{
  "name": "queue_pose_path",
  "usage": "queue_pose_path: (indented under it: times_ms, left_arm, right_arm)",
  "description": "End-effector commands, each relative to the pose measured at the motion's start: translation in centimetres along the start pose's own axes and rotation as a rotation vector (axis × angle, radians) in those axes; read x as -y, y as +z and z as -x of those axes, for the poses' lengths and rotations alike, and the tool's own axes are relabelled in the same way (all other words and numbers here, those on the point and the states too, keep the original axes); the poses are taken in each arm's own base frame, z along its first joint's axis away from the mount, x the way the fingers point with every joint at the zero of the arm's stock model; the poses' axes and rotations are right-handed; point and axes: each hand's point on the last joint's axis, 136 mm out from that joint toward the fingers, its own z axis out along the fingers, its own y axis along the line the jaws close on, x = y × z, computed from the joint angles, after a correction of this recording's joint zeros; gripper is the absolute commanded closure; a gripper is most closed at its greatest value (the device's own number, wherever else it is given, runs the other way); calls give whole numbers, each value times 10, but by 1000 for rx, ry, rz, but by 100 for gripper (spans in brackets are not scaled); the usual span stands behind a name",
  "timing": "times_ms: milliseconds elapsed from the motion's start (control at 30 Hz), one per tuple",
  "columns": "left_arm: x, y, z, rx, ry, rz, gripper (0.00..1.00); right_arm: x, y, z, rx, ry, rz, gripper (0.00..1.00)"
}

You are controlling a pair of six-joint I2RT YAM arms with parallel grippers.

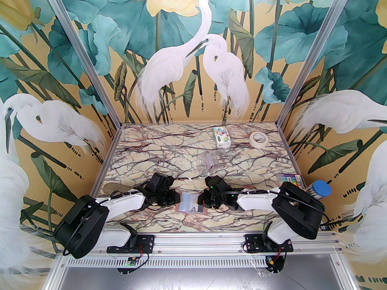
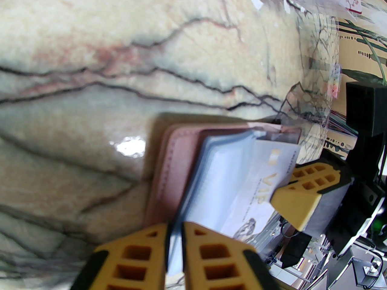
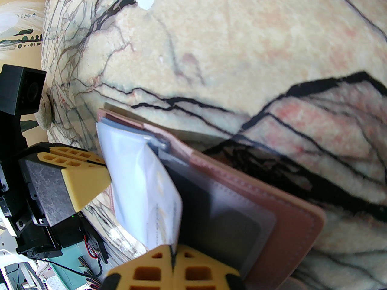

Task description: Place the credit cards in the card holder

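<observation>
At lower centre from above: open pink card holder (image 1: 191,203) between left gripper (image 1: 176,199) and right gripper (image 1: 203,202). Left wrist, bottom edge: pinches a clear sleeve (image 2: 208,192) beside VIP card (image 2: 266,178). Right wrist, bottom edge: clenches that card; risks buckling it if skewed.

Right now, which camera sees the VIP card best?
The left wrist view: the VIP card is close, its gold letters readable. In the right wrist view it seems a pale bent sheet with faint print; in the top view, a tiny pale patch.
</observation>
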Motion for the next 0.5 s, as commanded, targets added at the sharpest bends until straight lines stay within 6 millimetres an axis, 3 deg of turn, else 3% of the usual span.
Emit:
queue_pose_path:
  times_ms: [0, 467]
  left_arm:
    - [-19, 7, -10, -31, -13, 76, 85]
    - [-19, 8, -10, -34, -14, 78, 85]
  right_arm:
    - [22, 4, -10, -27, 7, -70, 100]
    - [20, 7, -9, -33, -2, -63, 100]
